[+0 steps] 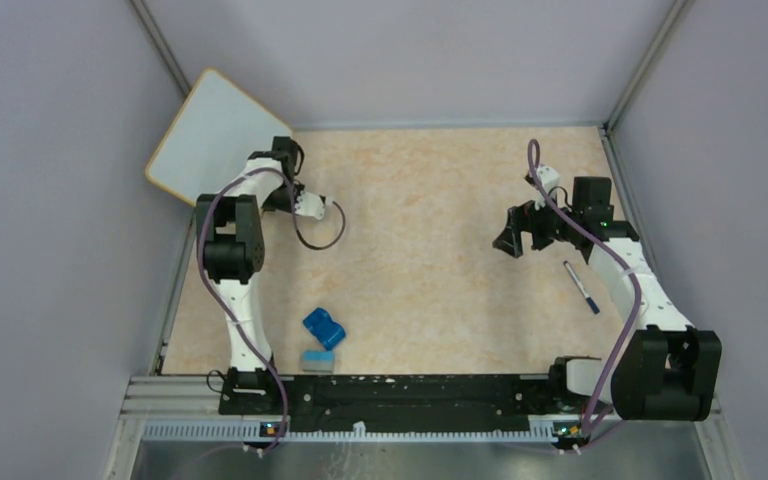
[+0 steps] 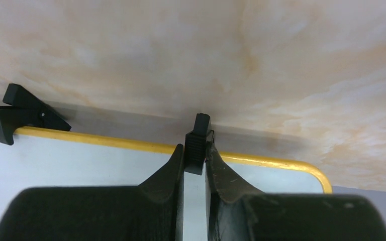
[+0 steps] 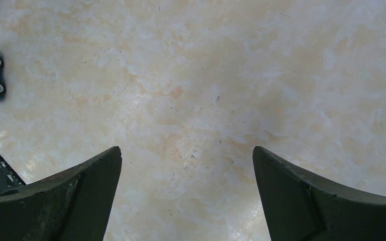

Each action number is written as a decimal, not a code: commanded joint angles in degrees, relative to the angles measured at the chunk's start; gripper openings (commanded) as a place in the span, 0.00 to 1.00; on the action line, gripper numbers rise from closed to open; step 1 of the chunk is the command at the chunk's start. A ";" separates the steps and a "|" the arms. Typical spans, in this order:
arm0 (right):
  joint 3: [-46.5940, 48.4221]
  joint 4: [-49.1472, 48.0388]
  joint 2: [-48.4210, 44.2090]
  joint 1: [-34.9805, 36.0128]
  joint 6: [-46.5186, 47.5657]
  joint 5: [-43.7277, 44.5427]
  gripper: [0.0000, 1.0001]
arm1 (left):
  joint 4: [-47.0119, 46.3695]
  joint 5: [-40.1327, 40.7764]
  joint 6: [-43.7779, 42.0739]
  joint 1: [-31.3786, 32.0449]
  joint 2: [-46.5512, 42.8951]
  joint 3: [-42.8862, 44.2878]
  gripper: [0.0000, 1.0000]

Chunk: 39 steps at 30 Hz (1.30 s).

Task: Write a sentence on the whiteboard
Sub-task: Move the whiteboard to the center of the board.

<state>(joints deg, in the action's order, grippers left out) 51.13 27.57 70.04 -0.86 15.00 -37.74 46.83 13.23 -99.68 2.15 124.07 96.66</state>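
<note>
The whiteboard (image 1: 215, 130) sits tilted at the far left corner of the table (image 1: 430, 200). Whether it leans on the wall cannot be told. From overhead its right corner is covered by the left arm (image 1: 250, 190), and the fingertips there are too dark to make out. In the left wrist view the gripper body cuts off the board's lower part, so only a strip of white face and the yellow rim (image 2: 261, 161) show, slightly blurred. That view does settle the grip: the left gripper (image 2: 195, 153) is pinched on a black clip (image 2: 197, 138) on the rim, with a finger (image 2: 173, 170) pressed to each side. A second clip (image 2: 20, 113) sits further left along the same rim, untouched. The left arm is folded at the elbow, with its wrist turned toward the board's edge. The right gripper (image 3: 186, 150) hangs well to the right of the board, released, its jaws spread wide over bare table. A marker (image 1: 580, 287) lies further right again. A blue car (image 1: 324, 327) lies well in front of the board, cut off at the edge of the right wrist view, with a block (image 1: 316, 360) just beside it.
</note>
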 commanded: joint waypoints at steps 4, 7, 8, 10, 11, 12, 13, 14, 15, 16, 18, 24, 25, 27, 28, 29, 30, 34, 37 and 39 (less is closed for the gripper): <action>2.91 -0.70 -0.95 0.07 0.62 -1.32 0.99 | 1.69 -1.57 3.34 7.49 -5.55 -3.79 0.00; 3.10 -1.15 -1.49 -0.01 -0.30 0.37 0.99 | 2.01 -1.57 5.22 10.59 -6.76 -4.70 0.00; 3.09 -1.42 -1.72 -0.02 -0.59 0.83 0.99 | 2.59 -1.67 6.02 11.82 -6.96 -4.68 0.00; 3.21 -1.62 -1.87 -0.10 -0.99 1.16 0.99 | 3.86 -1.93 7.74 14.53 -7.42 -4.60 0.00; 3.33 -1.60 -1.98 -0.25 -1.17 1.13 0.99 | 4.31 -2.11 8.80 16.50 -7.66 -4.64 0.00; 3.40 -1.56 -2.15 -0.56 -1.40 0.95 0.99 | 5.10 -2.22 9.74 18.09 -7.88 -4.45 0.00; 3.51 -1.63 -2.37 -0.95 -1.71 0.77 0.99 | 5.87 -2.29 10.87 19.58 -8.06 -4.35 0.00; 3.49 -1.81 -2.70 -1.45 -1.99 0.55 0.99 | 6.60 -2.25 11.96 21.34 -8.13 -4.04 0.00; 3.52 -1.94 -2.91 -2.06 -2.26 0.03 0.99 | 7.62 -2.23 13.22 22.84 -8.14 -3.64 0.00; 3.51 -2.01 -3.16 -2.69 -2.48 -0.47 0.99 | 8.77 -2.20 14.46 24.68 -8.14 -3.29 0.00; 3.75 -1.79 -3.58 -4.00 -2.76 -1.53 0.99 | 10.75 -2.16 17.50 28.14 -7.91 -2.65 0.00; 4.27 -1.39 -4.95 -7.12 -3.18 -3.84 0.99 | 14.38 -2.16 25.33 38.02 -7.61 -2.42 0.00; 4.32 -1.46 -5.23 -7.40 -3.22 -4.07 0.99 | 14.81 -2.16 27.36 40.08 -7.54 -2.27 0.00; 4.36 -1.50 -5.86 -7.72 -3.31 -4.29 0.99 | 16.44 -2.13 30.04 43.57 -7.35 -1.99 0.00; 4.41 -1.49 -6.06 -7.89 -3.37 -4.32 0.99 | 17.11 -2.34 31.43 45.11 -7.34 -1.86 0.00; 4.44 -1.52 -6.20 -8.04 -3.40 -4.46 0.99 | 17.70 -2.56 32.66 46.78 -7.33 -1.77 0.00; 4.60 -1.40 -6.27 -8.23 -3.40 -4.60 0.99 | 18.27 -2.67 33.68 48.18 -7.42 -1.81 0.00; 5.40 -0.96 -6.61 -9.41 -3.65 -5.76 0.99 | 19.94 -3.01 37.90 53.89 -7.45 -1.90 0.00; 5.88 -0.65 -6.95 -10.78 -4.08 -7.47 0.99 | 21.08 -3.18 41.02 57.96 -7.39 -2.78 0.00; 6.13 -0.09 -7.25 -11.44 -3.87 -8.48 0.99 | 21.93 -3.60 42.62 60.60 -7.69 -3.90 0.00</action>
<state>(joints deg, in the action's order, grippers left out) 54.00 27.83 65.04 -10.92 11.35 -42.68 64.90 11.53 -62.70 58.37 120.03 92.79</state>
